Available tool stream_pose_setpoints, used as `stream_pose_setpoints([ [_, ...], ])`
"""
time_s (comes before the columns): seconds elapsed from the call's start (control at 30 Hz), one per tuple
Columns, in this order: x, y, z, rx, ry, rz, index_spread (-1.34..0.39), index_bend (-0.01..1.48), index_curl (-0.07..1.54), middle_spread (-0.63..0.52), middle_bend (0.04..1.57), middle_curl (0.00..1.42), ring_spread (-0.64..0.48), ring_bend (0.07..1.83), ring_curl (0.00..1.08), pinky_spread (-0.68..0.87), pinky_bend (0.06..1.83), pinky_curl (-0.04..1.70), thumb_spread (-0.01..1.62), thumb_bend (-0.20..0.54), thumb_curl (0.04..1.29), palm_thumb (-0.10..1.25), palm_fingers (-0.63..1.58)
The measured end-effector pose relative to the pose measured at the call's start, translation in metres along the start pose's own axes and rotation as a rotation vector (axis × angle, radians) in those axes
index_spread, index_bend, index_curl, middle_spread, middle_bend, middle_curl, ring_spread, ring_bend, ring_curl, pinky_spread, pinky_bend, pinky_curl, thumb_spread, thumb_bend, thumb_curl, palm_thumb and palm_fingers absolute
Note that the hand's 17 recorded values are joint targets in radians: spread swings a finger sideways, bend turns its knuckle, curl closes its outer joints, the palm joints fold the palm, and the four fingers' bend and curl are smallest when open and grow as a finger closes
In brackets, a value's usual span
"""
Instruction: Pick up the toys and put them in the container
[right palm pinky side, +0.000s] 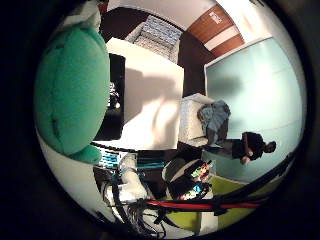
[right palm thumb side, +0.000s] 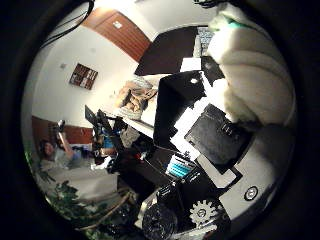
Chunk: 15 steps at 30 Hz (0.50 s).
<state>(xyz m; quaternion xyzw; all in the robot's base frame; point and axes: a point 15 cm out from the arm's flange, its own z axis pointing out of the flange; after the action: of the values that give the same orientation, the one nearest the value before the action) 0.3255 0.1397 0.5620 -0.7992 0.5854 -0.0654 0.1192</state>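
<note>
Inspector: Toy first. Your green plush toy (right palm pinky side: 72, 90) sits right up against the palm and fills a large part of the little-finger-side view. The thumb-side view shows its other face, which is thick, cream-white and fluffy, and just as close.

Operator: Is the hand holding it?

Inspector: I cannot tell you that. Your hand (right palm thumb side: 207, 180) shows only as white and black body parts and one gear wheel at the edge of the thumb-side view. Neither view shows whether it is closed round the toy or merely lying against it.

Operator: Where is the toy relative to the container?

Inspector: The black container (right palm thumb side: 175, 107) stands on the white table (right palm pinky side: 155, 100), beside the toy and farther from the palm. Your toy is outside it, not in it. From the little-finger side, the green body overlaps the container's dark wall. I cannot tell whether the two are touching, and I cannot tell whether the toy rests on the table or hangs clear of it.

Operator: Anything else to note?

Inspector: Only one toy is visible in your views. Past the table's far edge stands a pale armchair (right palm pinky side: 192, 120) with a grey cloth (right palm pinky side: 215, 117) lying on it, well apart from the toy. A leafy plant (right palm thumb side: 65, 200) shows on the thumb side, also well away.
</note>
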Motion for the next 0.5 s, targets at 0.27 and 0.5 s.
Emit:
stream_pose_setpoints([
  [0.27, -0.017, -0.018, 0.020, -0.012, -0.002, -0.031, -0.33, 0.92, 1.02, -0.22, 1.17, 1.02, -0.27, 1.26, 0.91, -0.26, 1.17, 1.11, 0.68, -0.020, 0.85, 1.03, 1.05],
  [0.5, -0.027, -0.023, 0.024, -0.004, -0.007, -0.035, -0.33, 0.80, 1.00, -0.23, 1.10, 1.00, -0.27, 1.26, 0.86, -0.27, 1.13, 1.06, 0.85, -0.047, 0.77, 0.88, 1.05],
])
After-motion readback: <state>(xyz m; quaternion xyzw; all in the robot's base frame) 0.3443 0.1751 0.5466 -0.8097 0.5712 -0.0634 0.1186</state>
